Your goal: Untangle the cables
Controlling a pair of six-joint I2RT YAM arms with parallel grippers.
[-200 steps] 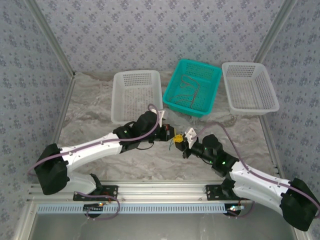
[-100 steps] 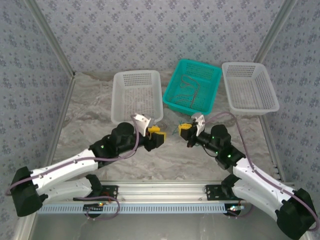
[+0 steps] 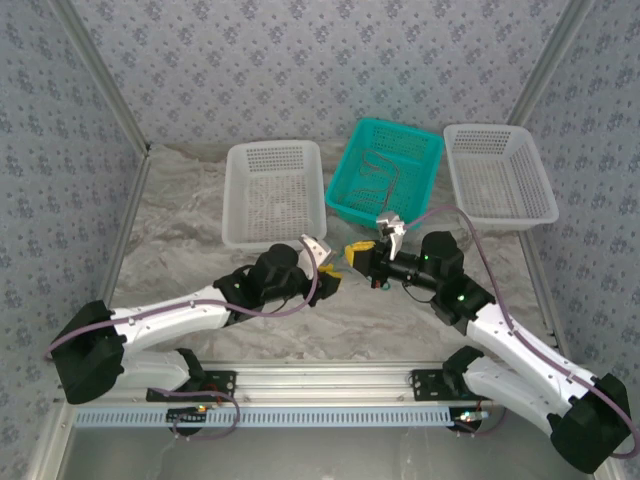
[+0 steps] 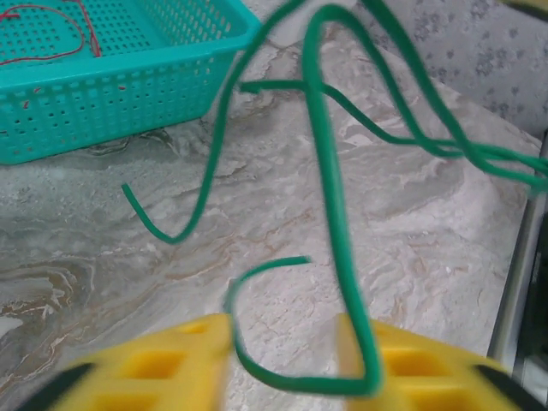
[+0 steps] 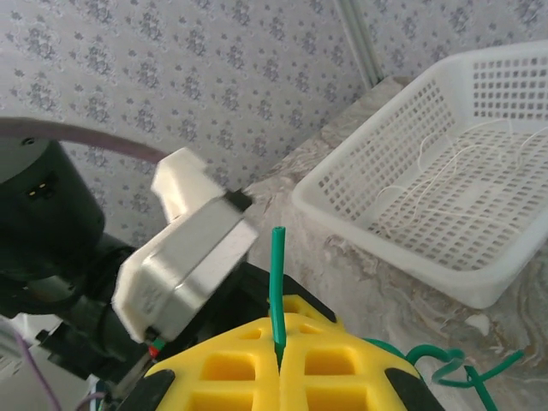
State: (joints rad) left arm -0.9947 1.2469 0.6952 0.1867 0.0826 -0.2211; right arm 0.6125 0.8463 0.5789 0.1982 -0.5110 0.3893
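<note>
The right claw (image 5: 278, 332) is clenched on the green cable (image 5: 276, 257): its yellow fingers (image 5: 231, 364) meet, and a short cable end stands upright out of the seam between them, with more green kinked at the lower right of the right wrist view. From above, the two claws sit close together over the counter (image 3: 180, 230), just in front of the teal basket (image 3: 375, 218) — the left claw (image 3: 332, 272) a little nearer the arm bases than the right claw (image 3: 352, 254). In the left wrist view the left claw (image 4: 287, 347) looks released: its yellow fingers (image 4: 171, 364) stand apart with bare counter showing between them, and the green cable (image 4: 330, 171) crosses that gap low down, then rises in tall loops toward the top of the frame. A red cable (image 4: 81, 21) lies inside the teal basket (image 4: 111, 94). Pale cables (image 5: 462, 163) lie in the white basket (image 5: 411, 257) — well apart from the green one.
</note>
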